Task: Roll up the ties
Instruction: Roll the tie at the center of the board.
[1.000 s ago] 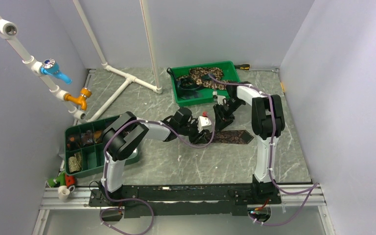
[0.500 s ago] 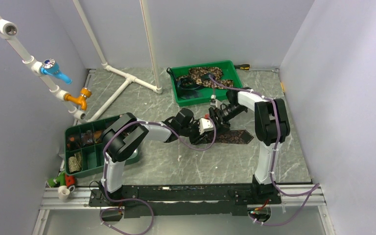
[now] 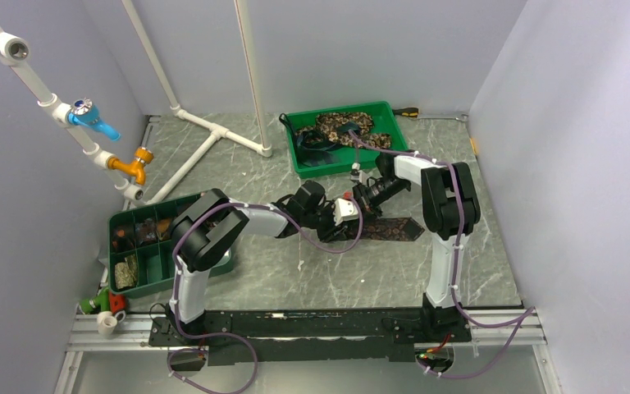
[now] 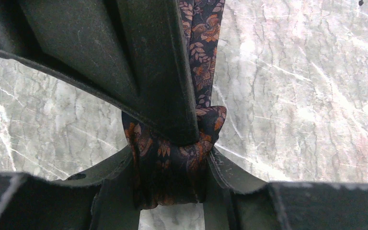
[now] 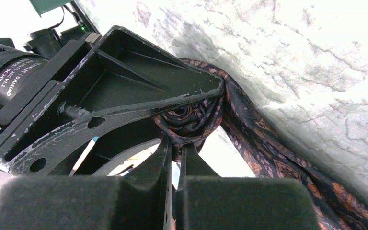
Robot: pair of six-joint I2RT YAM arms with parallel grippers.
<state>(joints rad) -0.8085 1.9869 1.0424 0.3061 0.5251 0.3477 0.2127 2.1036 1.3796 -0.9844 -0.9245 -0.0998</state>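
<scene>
A dark brown patterned tie point(image 3: 390, 230) lies flat on the table, its pointed end to the right. Its left part is wound into a small roll point(image 4: 172, 172). My left gripper point(image 3: 344, 215) is shut on that roll, which sits between its fingers point(image 4: 170, 153). My right gripper point(image 3: 361, 199) meets it from the right. In the right wrist view its fingers point(image 5: 176, 143) are almost closed, pinching a fold of the roll point(image 5: 191, 115). The unrolled strip point(image 5: 268, 153) runs off to the lower right. More mottled ties point(image 3: 340, 127) lie in the far green bin.
A green bin point(image 3: 385, 111) stands at the back centre. A compartmented green tray point(image 3: 143, 258) with small items stands at the left. White PVC pipes point(image 3: 213, 131) lie at the back left, with blue and orange valves on the left wall.
My right gripper has swung to the left, onto the roll held by my left gripper. The left arm has hardly moved.
</scene>
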